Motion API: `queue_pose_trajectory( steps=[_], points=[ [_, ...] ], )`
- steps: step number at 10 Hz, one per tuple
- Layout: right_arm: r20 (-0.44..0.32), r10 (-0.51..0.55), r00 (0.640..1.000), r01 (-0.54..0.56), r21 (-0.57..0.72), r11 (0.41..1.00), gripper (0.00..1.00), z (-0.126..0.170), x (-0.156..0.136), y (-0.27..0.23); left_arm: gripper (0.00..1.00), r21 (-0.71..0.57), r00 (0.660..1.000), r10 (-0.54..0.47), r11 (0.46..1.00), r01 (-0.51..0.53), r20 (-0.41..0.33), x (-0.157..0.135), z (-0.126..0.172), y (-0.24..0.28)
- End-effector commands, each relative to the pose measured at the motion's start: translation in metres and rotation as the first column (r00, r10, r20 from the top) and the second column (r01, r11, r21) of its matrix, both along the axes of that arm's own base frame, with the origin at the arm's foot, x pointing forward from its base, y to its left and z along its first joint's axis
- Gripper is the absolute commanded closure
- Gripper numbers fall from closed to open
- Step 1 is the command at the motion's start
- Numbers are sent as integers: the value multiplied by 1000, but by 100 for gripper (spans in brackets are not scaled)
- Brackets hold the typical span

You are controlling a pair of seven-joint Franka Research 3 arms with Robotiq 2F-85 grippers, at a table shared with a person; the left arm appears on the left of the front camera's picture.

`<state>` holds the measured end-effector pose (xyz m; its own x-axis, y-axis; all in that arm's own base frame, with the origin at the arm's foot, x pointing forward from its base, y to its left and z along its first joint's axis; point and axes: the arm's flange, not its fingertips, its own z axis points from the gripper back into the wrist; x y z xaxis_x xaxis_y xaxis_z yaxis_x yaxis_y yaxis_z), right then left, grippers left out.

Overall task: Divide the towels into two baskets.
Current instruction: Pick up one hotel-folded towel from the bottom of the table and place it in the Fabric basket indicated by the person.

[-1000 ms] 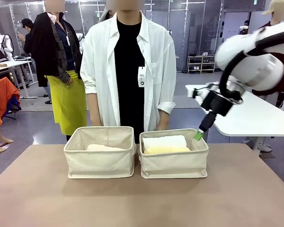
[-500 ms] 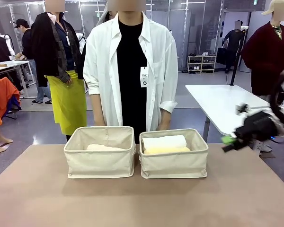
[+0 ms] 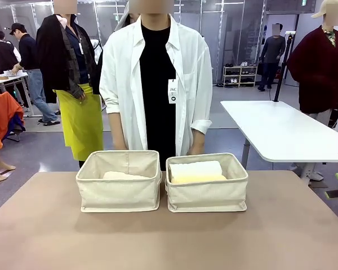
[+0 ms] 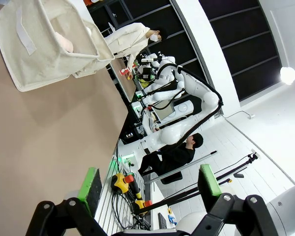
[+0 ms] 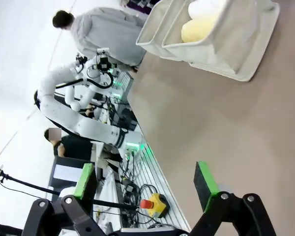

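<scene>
Two cream-beige canvas baskets stand side by side on the brown worktop (image 3: pixel 169 236) before a person in a white shirt (image 3: pixel 155 84). The left basket (image 3: pixel 119 185) holds a pale towel roll (image 3: pixel 121 175), low inside; whether a second lies beneath cannot be told. The right basket (image 3: pixel 207 188) holds a white terry roll (image 3: pixel 195 168) behind a pale yellow roll (image 3: pixel 198 179), the two touching. No towel lies loose on the worktop, so the division appears complete or nearly so. The left pincer (image 4: pixel 150 186) and right pincer (image 5: pixel 146 181) hover released, jaws wide, grasping nothing, well apart from both baskets.
</scene>
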<state>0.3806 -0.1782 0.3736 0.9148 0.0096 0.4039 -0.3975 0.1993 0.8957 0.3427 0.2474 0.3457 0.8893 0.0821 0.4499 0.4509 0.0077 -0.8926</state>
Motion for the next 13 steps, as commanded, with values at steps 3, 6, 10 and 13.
queue_pose_trajectory(
  steps=[3,6,10,13],
  points=[
    [-19,-19,1000,19,23,1000,0,-8,-4,-7,0,1,1000,2,1000,-2,5,-4,-1,1],
    [-19,-19,1000,19,23,1000,0,-8,-4,-7,0,1,1000,2,1000,-2,5,-4,-1,1],
    [-19,-19,1000,19,23,1000,0,-8,-4,-7,0,1,1000,2,1000,-2,5,-4,-1,1],
    [-19,-19,1000,19,23,1000,0,-8,-4,-7,0,1,1000,2,1000,-2,5,-4,-1,1]
  ],
)
